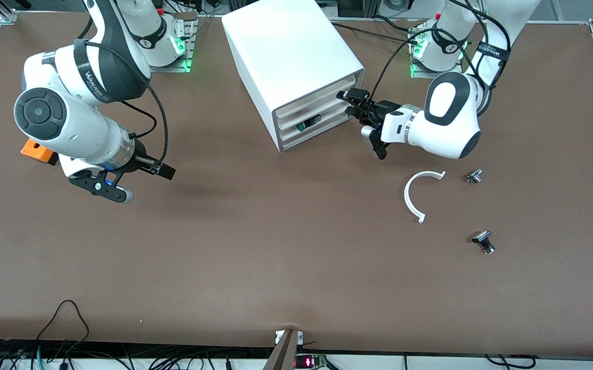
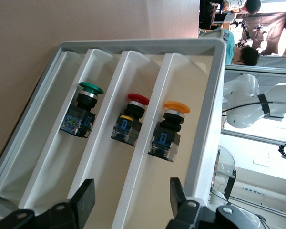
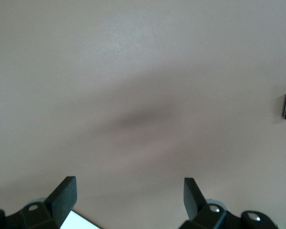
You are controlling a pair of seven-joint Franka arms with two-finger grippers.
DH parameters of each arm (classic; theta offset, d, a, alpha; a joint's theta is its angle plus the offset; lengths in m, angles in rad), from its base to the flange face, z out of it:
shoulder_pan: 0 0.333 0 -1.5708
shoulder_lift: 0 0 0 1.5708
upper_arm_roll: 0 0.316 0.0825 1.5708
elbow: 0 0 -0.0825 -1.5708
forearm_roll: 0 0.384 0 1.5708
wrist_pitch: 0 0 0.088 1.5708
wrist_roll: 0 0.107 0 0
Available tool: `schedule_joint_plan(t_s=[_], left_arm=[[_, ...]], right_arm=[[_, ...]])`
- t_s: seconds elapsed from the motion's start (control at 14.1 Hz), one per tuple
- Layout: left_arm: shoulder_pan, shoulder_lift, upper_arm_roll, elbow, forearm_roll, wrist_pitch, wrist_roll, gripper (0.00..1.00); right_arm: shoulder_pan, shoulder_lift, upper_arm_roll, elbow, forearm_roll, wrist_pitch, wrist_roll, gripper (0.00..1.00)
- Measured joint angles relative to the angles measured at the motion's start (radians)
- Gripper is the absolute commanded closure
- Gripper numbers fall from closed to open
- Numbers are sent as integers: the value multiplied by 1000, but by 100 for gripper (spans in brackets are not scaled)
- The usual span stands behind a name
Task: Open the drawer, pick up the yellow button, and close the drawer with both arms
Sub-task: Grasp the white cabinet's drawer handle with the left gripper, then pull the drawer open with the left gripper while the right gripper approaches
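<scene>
Left gripper (image 1: 354,105) sits spread at the cabinet (image 1: 296,67) front, by its open drawer (image 2: 207,119). The orange button (image 2: 169,131) lies inside, beside the red one (image 2: 131,119). Right gripper (image 1: 137,182) waits over bare table (image 1: 255,246) at nine o'clock, fingers spread.

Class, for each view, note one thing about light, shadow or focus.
Front view: even light, soft shadow on the table under the right end effector. Left wrist view: sharp on the orange button, bright background. Right wrist view: soft, one diffuse shadow.
</scene>
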Motion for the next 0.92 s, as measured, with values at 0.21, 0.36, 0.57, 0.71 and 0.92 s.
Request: schedule_joint_plan(t_s=[0.21,0.36,0.57,0.71,0.92], left_arm=[[0,0,-2,-52,-27,22,77,31],[0,0,-2,-65,-35,26,91,31],[-1,0,-22,-85,-78,45,107,33],[-4,0,-47,-99,-104,72,110,37],[-8,0,-70,-106,-120,88,111,69]], right_arm=[[2,2,0,0,0,-5,1,1],[2,3,0,0,0,-7,1,1],[1,15,0,0,0,-28,1,1],[2,21,0,0,0,-30,6,1],[3,22,1,2,1,-31,64,1]])
